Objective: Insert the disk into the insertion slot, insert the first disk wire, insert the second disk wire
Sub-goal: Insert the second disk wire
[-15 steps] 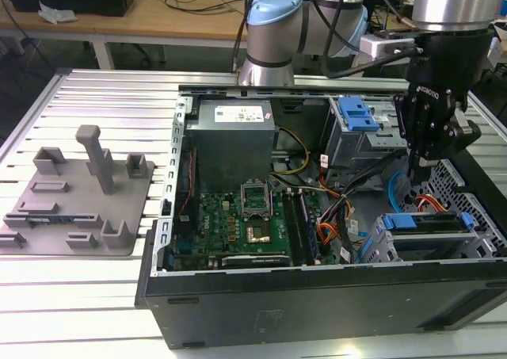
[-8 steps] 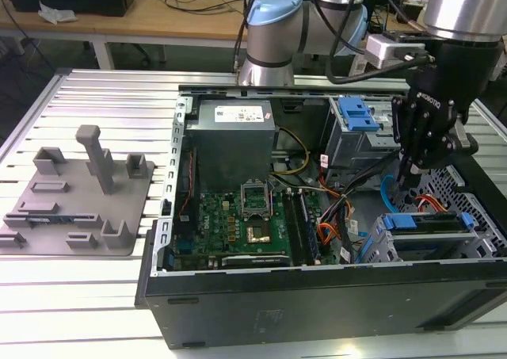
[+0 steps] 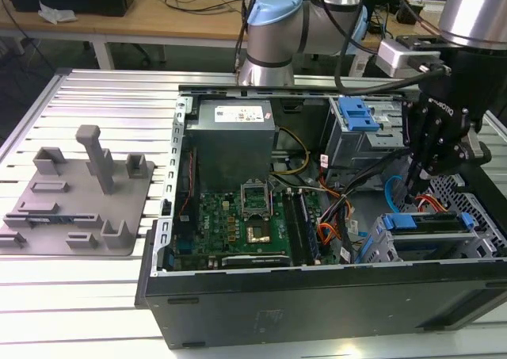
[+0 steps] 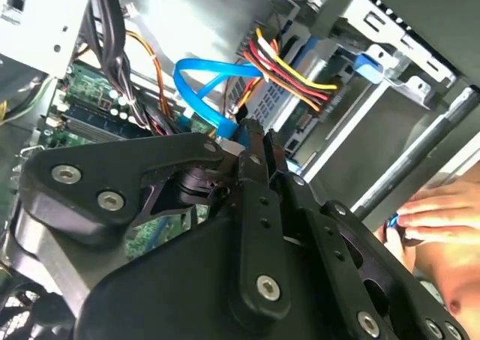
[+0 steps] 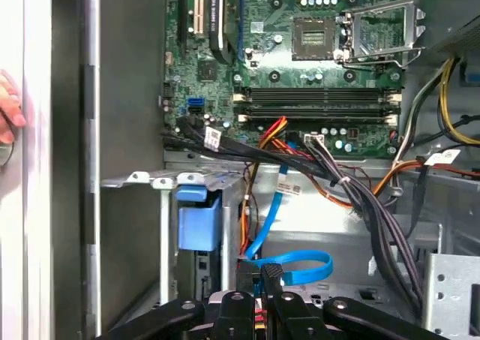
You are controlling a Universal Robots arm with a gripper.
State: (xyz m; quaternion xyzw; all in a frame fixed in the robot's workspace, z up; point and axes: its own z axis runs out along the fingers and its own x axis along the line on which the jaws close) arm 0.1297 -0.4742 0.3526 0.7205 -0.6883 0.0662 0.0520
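The disk (image 3: 432, 246), in its blue carrier, lies seated in the insertion slot (image 3: 379, 246), the low grey cage at the case's front corner on the exterior view's right. My gripper (image 3: 417, 183) hangs just behind the disk, down inside the case. In both wrist views its fingers (image 5: 271, 278) are shut on the dark plug of a looping blue wire (image 5: 304, 268) (image 4: 201, 76). A bundle of red, yellow and black wires (image 4: 294, 71) runs toward the disk's back edge. The carrier's blue end (image 5: 198, 221) shows beside the fingers.
The open computer case (image 3: 317, 295) lies on a slatted metal table. The motherboard (image 3: 238, 216), the power supply (image 3: 232, 137) and a taller cage with a blue latch (image 3: 356, 115) are left of the gripper in the exterior view. A person's hand (image 4: 439, 231) rests at the case edge. A grey fixture (image 3: 79, 192) sits on the exterior view's left.
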